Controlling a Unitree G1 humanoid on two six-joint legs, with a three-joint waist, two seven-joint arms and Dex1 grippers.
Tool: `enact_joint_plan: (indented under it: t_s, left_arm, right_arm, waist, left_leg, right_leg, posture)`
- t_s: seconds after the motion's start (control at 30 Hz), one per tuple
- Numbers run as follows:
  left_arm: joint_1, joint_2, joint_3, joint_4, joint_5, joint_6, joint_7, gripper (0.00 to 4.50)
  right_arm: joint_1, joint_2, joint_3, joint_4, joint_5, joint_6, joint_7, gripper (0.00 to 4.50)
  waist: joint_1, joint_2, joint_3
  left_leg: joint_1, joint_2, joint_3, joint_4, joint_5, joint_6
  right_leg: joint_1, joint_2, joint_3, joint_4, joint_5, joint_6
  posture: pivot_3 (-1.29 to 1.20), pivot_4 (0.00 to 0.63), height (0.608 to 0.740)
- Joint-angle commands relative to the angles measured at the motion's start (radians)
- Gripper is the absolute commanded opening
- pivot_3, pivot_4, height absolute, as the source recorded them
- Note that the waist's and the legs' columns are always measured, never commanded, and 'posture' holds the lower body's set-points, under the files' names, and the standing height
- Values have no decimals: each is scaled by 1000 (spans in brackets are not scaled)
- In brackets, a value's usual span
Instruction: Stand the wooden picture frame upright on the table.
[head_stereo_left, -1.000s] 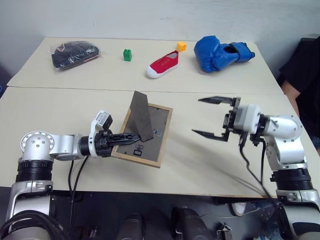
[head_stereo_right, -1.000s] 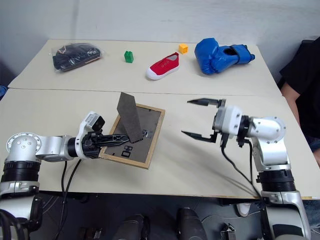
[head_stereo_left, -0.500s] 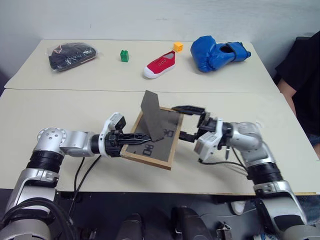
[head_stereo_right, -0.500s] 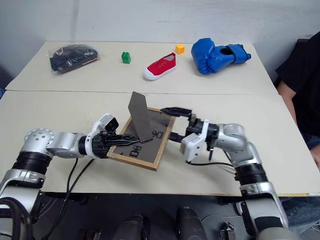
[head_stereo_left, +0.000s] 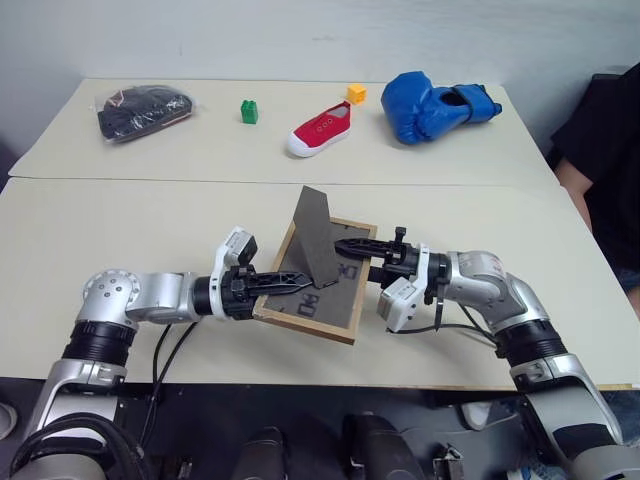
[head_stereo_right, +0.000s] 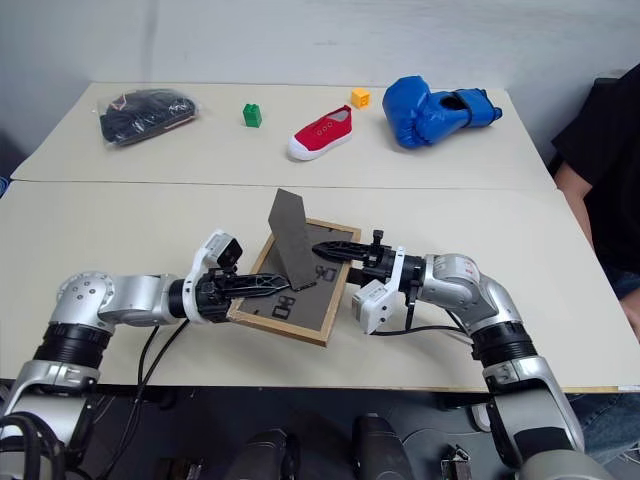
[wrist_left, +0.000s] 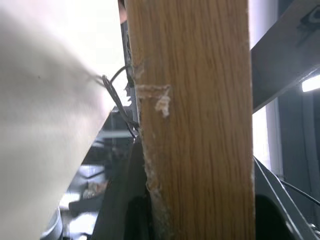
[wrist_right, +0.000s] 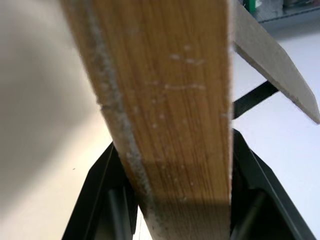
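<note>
Left gripper (head_stereo_left: 290, 285) of mine sits at lower centre-left of the head view, its fingers pinching the near-left edge of the wooden picture frame (head_stereo_left: 345, 300); my left wrist view shows light wood standing between my two black fingers. That frame is at the centre of the picture, back side up, tilted with its left edge raised off the table (head_stereo_left: 120, 230), and its grey fold-out stand (head_stereo_left: 318, 232) pokes upward. Its long axis runs from upper centre down toward lower centre, so both arms meet it across the short way, one on each side edge. Further right, my right gripper (head_stereo_left: 362, 258) reaches in level and clamps the frame's right edge; wood runs between its fingers in the right wrist view. I judge both arms equally near, each already on it. Hidden from me: the picture side, the lower fingers beneath the frame, and whether its right edge touches the table.
</note>
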Motion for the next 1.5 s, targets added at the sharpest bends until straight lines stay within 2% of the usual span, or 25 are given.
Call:
enact_joint_plan:
  t_s: [0.03,0.13,0.2,0.27,0.33,0.37,0.43,0.5,0.57,0.6,0.7,0.8,0.9,1.07,1.2,1.47,1.5]
  left_arm:
    - [27,140,166,-80,-11,-14,-38,2787]
    - [80,249,216,-103,27,-4,-71,2793]
    - [131,297,289,-160,172,-52,-158,2793]
    - [210,300,358,-257,439,-299,-383,2793]
    - [299,323,323,-328,752,-604,-600,2793]
    - [339,328,299,-347,873,-732,-693,2957]
    - [386,318,256,-357,1043,-902,-779,3356]
    - [410,261,248,-368,1137,-1038,-831,3946]
    - [415,199,249,-375,1178,-1109,-846,4479]
    - [414,177,247,-373,1200,-1132,-852,4500]
    - [418,128,232,-378,1256,-1181,-877,4500]
    - [405,85,228,-378,1277,-1205,-885,4500]
    - [389,59,222,-375,1297,-1212,-891,4500]
    - [360,32,215,-374,1315,-1215,-911,4500]
    - [357,31,215,-378,1309,-1191,-925,4500]
    - [349,35,217,-371,1328,-1193,-933,4500]
    - [347,35,217,-367,1330,-1191,-935,4500]
  right_arm:
    - [-25,-19,-29,-1,64,8,-61,1270]
    - [-20,-32,-20,1,73,4,-79,1270]
    - [-16,-40,-16,1,83,2,-88,1270]
    - [-3,-44,-14,1,152,36,-69,1270]
    - [26,-40,3,-18,352,143,24,1270]
    - [45,-28,-2,-46,487,239,82,1270]
    - [85,-12,-20,-128,754,488,212,1270]
    - [105,-12,-58,-197,945,720,287,1270]
    - [103,-11,-101,-216,1053,925,293,1270]
    - [102,-18,-111,-222,1101,1057,288,1270]
    - [91,-2,-156,-203,1152,1255,259,1270]
    - [65,17,-175,-135,1131,1347,263,1270]
    - [42,49,-202,-52,1106,1356,278,1270]
    - [27,97,-210,90,1031,1254,371,1270]
    - [39,124,-225,134,1004,1248,404,1270]
    - [63,108,-239,166,962,1314,407,1270]
    - [63,110,-247,164,955,1303,393,1620]
  waist:
    - [-11,0,0]
    - [-12,0,0]
    - [-12,1,1]
    - [-11,1,1]
    - [-10,1,1]
    - [-8,1,1]
    - [-3,1,1]
    - [6,3,2]
    - [12,3,2]
    - [14,3,2]
    - [14,3,2]
    - [12,3,2]
    - [8,3,2]
    - [6,3,2]
    - [0,3,2]
    - [2,3,2]
    - [3,3,2]
  left_leg:
    - [0,0,0,0,0,0]
    - [1,-1,0,-2,0,-1]
    - [2,-1,0,-3,0,0]
    - [1,-1,0,-4,0,0]
    - [1,-1,1,-5,0,0]
    - [1,-1,1,-5,0,-1]
    - [1,-1,1,-6,0,-1]
    - [1,-1,1,-6,0,0]
    - [1,0,1,-6,0,1]
    - [1,0,1,-6,-1,2]
    - [0,0,0,-6,-1,3]
    - [0,0,1,-8,-2,4]
    - [-1,0,1,-8,-2,4]
    - [0,0,2,-7,-2,4]
    - [0,0,2,-7,-2,4]
    - [1,0,2,-7,-2,4]
    - [1,0,2,-7,-2,4]
  right_leg:
    - [0,0,0,0,0,0]
    - [0,0,0,0,-1,-1]
    - [1,0,0,0,-1,-1]
    - [0,0,0,0,-1,-1]
    - [1,0,-1,-4,-1,-1]
    - [1,0,-1,-4,-1,-1]
    - [2,1,-2,-6,-1,-1]
    - [2,0,-1,-6,-1,-1]
    - [2,-1,-1,-6,-1,-1]
    - [2,-1,-1,-6,-1,-1]
    - [2,-2,-1,-7,0,-1]
    - [1,-2,-1,-7,0,-1]
    - [0,-2,-1,-7,0,-1]
    - [0,-2,-1,-5,0,0]
    - [1,-1,-1,-1,0,0]
    - [1,-2,-1,0,0,0]
    - [1,-2,-1,0,0,0]
  posture:
    - [0,150,740]
    - [0,150,740]
    - [0,150,740]
    - [0,150,740]
    - [0,150,740]
    - [0,150,740]
    - [0,150,740]
    - [0,150,740]
    - [0,150,740]
    - [0,150,740]
    - [0,150,740]
    - [0,150,740]
    - [0,150,740]
    - [0,150,740]
    - [0,150,740]
    - [0,150,740]
    - [0,150,740]
